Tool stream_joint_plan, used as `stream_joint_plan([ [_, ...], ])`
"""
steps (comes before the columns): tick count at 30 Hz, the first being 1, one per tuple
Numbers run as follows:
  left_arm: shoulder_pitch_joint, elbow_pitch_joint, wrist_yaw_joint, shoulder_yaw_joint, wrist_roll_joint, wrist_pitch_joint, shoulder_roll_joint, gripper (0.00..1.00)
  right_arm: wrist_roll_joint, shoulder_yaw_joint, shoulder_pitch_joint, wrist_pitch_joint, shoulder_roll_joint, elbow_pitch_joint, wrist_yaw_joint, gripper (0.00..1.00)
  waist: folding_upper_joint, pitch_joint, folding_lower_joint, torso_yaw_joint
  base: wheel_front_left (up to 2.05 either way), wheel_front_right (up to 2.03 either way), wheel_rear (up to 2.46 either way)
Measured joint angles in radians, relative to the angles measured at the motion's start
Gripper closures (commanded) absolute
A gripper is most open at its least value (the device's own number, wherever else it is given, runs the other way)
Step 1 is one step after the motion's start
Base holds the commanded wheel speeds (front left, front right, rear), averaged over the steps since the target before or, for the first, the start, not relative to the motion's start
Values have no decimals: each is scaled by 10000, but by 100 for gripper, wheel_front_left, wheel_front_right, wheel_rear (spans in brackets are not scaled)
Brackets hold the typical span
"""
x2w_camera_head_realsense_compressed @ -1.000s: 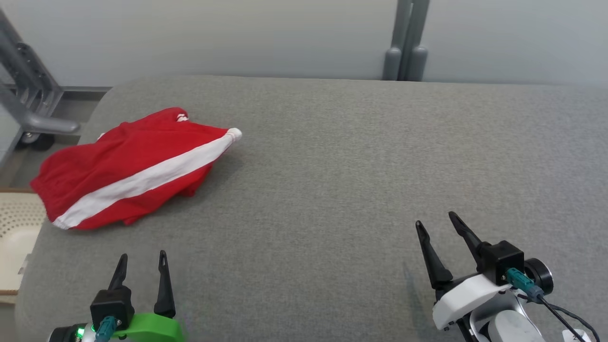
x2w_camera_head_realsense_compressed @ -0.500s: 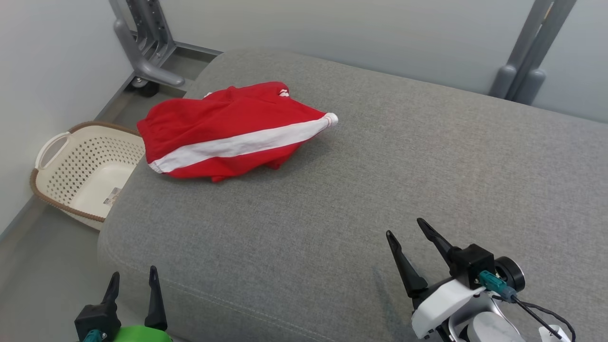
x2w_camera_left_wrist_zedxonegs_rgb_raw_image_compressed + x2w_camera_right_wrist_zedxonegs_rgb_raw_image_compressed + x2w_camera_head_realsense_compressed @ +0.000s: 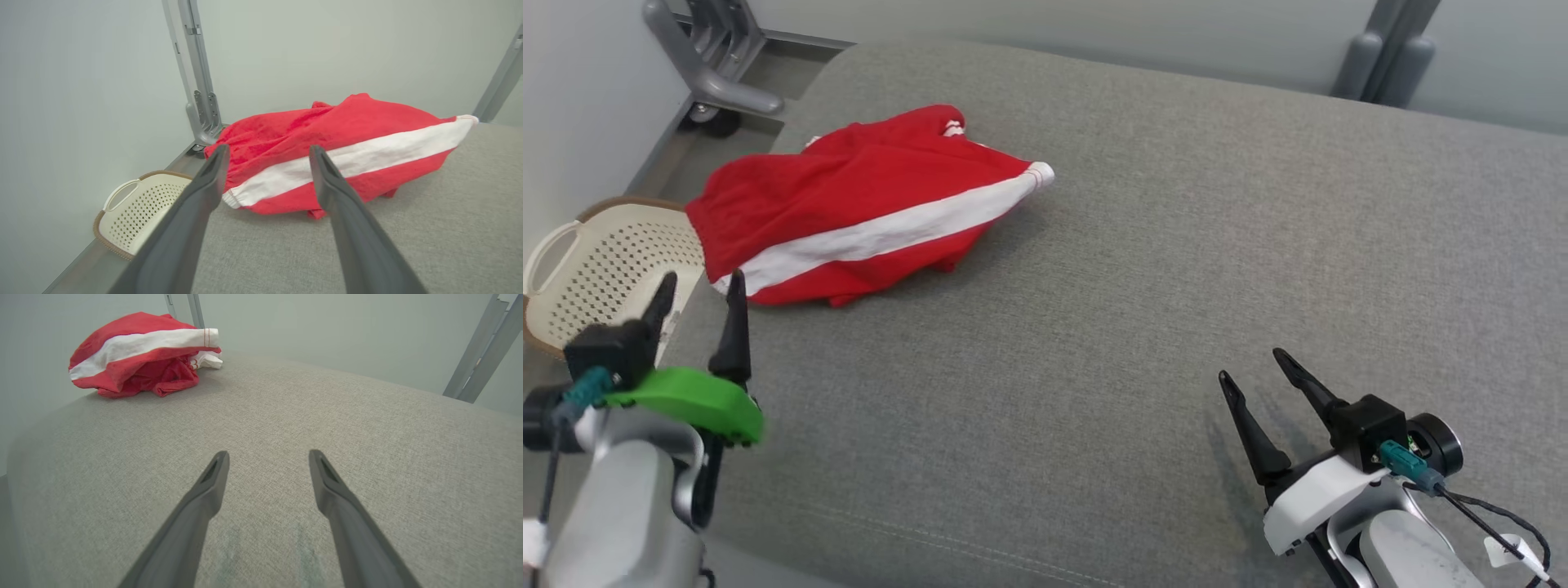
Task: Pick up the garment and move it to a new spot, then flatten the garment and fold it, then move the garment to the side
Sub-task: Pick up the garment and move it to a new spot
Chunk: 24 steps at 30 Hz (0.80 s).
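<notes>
Two grippers at the near edge, both empty. Left gripper (image 3: 703, 278) hangs at the near-left corner of the grey cushion (image 3: 1143, 245). Its fingers are apart, tips aimed toward the garment (image 3: 849, 204) and near its closest edge, not touching. Right gripper (image 3: 1251, 364) sits low over bare fabric at the near right, fingers likewise spread, well apart from the garment.

Garment: red, with one broad white stripe along its length. It lies crumpled on the far-left part of the cushion, close to the left edge. White cuff or hem at the stripe's right end. Small white marking on the red at the far side, too small to read.

Left wrist view: garment (image 3: 327, 130) lies just beyond the left gripper (image 3: 268, 148), the stripe's lower end showing between the two fingers.

Right wrist view: garment (image 3: 135, 347) at upper left, far from the right gripper (image 3: 268, 452). Thin red lines cross the white band near its end, with red and white cloth bunched underneath.

Off the cushion to the left, a cream perforated basket (image 3: 596, 261) with a brown rim stands on the floor. Grey metal post (image 3: 200, 81) rises behind it against a pale wall. Green bracket (image 3: 686, 400) on the left wrist, teal connector (image 3: 1401, 467) on the right.
</notes>
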Motion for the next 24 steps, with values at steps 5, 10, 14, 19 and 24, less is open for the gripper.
stream_joint_plan([
  [5,-1916,359,-13,-1850,-1741,706,1747,0,46,174,-228,0,-155,-59,0,0,0,550,0,-560,0,0,0],
  [10,-2980,242,-15,-3513,-3626,1601,3081,0,138,330,-471,2,-274,-79,0,0,0,1065,0,-1181,0,0,0],
  [14,-3415,119,-17,-4460,-4991,2182,3791,0,205,326,-603,0,-355,-102,0,0,0,1476,1,-1685,0,0,0],
  [19,-3537,899,-15,-4892,-5850,2408,4261,0,234,234,-691,2,-397,-138,0,0,0,1974,1,-2293,0,0,0],
  [24,-3536,1557,-15,-5191,-6552,2539,4077,0,267,150,-746,0,-374,-142,2,0,0,2429,0,-2797,0,0,0],
])
